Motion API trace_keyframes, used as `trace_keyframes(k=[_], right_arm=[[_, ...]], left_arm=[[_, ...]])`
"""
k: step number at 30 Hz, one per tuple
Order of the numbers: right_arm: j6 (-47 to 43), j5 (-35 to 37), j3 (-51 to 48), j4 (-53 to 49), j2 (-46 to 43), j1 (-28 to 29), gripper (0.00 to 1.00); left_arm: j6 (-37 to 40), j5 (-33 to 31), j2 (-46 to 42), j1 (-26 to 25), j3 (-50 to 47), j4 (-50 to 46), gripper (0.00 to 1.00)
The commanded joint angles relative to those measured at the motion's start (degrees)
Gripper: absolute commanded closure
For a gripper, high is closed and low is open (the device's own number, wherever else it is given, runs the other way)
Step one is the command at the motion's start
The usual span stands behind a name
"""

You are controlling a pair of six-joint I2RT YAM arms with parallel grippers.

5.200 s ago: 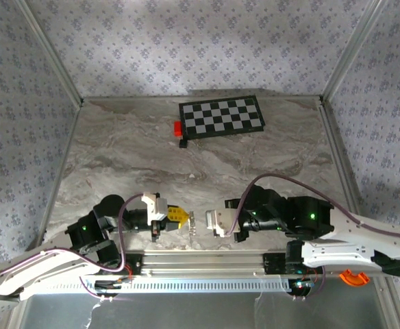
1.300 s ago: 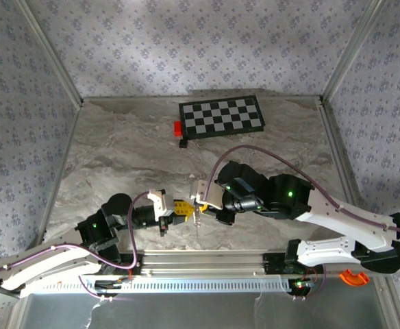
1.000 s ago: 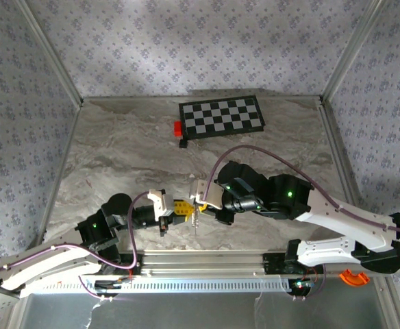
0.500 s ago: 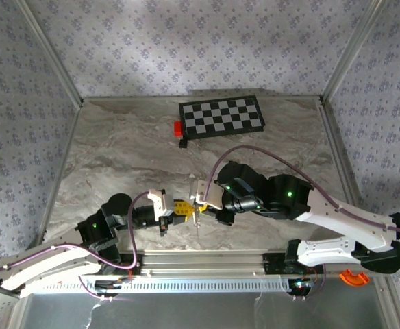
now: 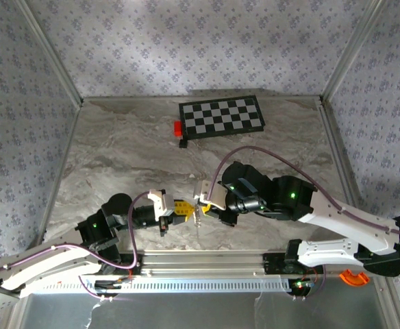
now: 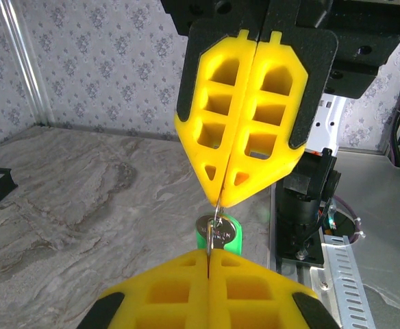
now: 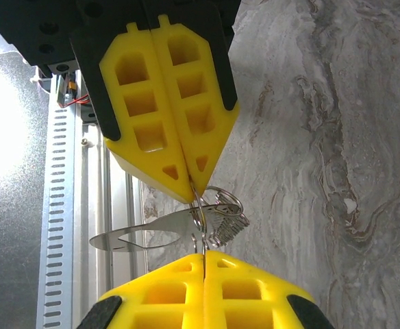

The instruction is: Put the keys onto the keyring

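**Two grippers work tip to tip at the ring**

From above, the left gripper (image 5: 184, 209) and the right gripper (image 5: 201, 201) meet nose to nose over the near part of the table (image 5: 118, 157). A key (image 5: 197, 219) hangs just under the spot where they meet. A few seconds ago they sat apart, closer to the near edge. In the last second the right arm has turned a little, but the tips have hardly moved. So I think this is the slow, careful part of getting a key onto the ring.

From the left wrist, the left gripper is at the bottom, squeezed tight. The right gripper points down from the top, tight too. Between them sits the ring (image 6: 214, 227), with the green tag (image 6: 232, 237) behind it.

From the right wrist, the left gripper pinches the edge of the ring. The chain (image 7: 230, 223) dangles beside it. The right gripper is squeezed on a thin strip that reaches up to the ring. It looks like a key seen edge-on, but I am not sure. A flat key lies across, just behind that strip.
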Motion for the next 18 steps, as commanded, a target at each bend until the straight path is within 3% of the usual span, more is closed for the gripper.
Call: trace_keyframes(k=[1,18], right_arm=[[1.12,-1.42,-0.52,1.54,-0.69,-0.29,1.0],[1.04,-1.31,-1.2,4.24,-0.07,-0.7,1.0]], left_arm=[[-0.35,0.36,-0.13,-0.32,0.44,3.21,1.0],[-0.31,0.45,-0.25,-0.32,0.48,3.08,1.0]])
